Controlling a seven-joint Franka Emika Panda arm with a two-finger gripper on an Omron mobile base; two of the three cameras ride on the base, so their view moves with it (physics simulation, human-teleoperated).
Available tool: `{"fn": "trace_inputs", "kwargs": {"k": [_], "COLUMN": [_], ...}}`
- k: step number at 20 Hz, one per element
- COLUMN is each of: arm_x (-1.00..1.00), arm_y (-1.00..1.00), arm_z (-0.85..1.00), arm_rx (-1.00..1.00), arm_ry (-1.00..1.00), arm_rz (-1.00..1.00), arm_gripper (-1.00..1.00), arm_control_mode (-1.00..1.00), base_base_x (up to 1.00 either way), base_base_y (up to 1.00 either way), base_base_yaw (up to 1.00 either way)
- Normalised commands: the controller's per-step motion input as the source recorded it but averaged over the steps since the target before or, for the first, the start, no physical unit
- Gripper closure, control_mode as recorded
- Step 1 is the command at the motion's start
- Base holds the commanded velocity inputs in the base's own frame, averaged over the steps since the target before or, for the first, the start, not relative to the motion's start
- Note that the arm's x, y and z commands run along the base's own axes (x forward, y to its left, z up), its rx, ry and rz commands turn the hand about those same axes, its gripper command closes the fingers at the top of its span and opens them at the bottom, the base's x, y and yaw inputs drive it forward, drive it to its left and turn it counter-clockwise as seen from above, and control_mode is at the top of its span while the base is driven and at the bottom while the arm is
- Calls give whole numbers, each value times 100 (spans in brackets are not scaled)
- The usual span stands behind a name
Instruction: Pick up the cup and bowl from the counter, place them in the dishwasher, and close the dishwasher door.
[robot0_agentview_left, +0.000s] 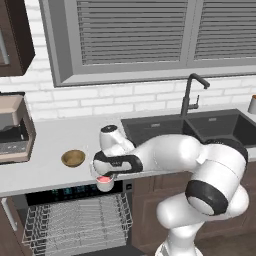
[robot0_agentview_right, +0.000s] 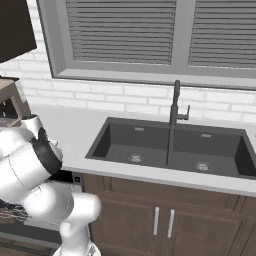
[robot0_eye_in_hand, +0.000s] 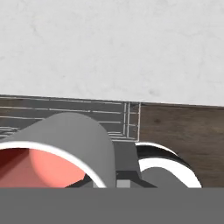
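Observation:
My gripper (robot0_agentview_left: 105, 176) is shut on the white cup (robot0_agentview_left: 105, 183), which hangs red top outward just past the counter's (robot0_agentview_left: 50, 175) front edge, above the dishwasher's (robot0_agentview_left: 70, 192) pulled-out white wire rack (robot0_agentview_left: 75, 220). In the hand view the cup (robot0_eye_in_hand: 48, 153) looms at the lower left, with its red inside facing the camera, the counter (robot0_eye_in_hand: 109, 43) above it and the rack (robot0_eye_in_hand: 65, 111) behind it. The golden-brown bowl (robot0_agentview_left: 73, 158) rests on the counter, a short way left of the gripper. The dishwasher door is folded down, mostly hidden under the rack.
A coffee machine (robot0_agentview_left: 14, 131) stands at the counter's left end. The dark double sink (robot0_agentview_left: 200, 127) with its black faucet (robot0_agentview_left: 191, 95) lies to the right, and a plain pale cup (robot0_agentview_left: 252, 104) beyond it. Brown cabinets (robot0_agentview_right: 165, 220) run under the sink.

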Motion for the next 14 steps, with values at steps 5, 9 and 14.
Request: {"fn": "trace_inputs", "kwargs": {"k": [5,9,14], "arm_x": [-85,-69,-16], "arm_y": [47,67,64], "arm_z": [-37,-54,-43], "arm_rx": [-3,-8,-10], "arm_ry": [-13,-12,-13], "arm_rz": [5,4,1], "arm_gripper": [100,100,100], "arm_control_mode": [-100,-100,-100], "base_base_x": [0,0,0], "base_base_y": [0,0,0], "base_base_yaw": [0,0,0]}}
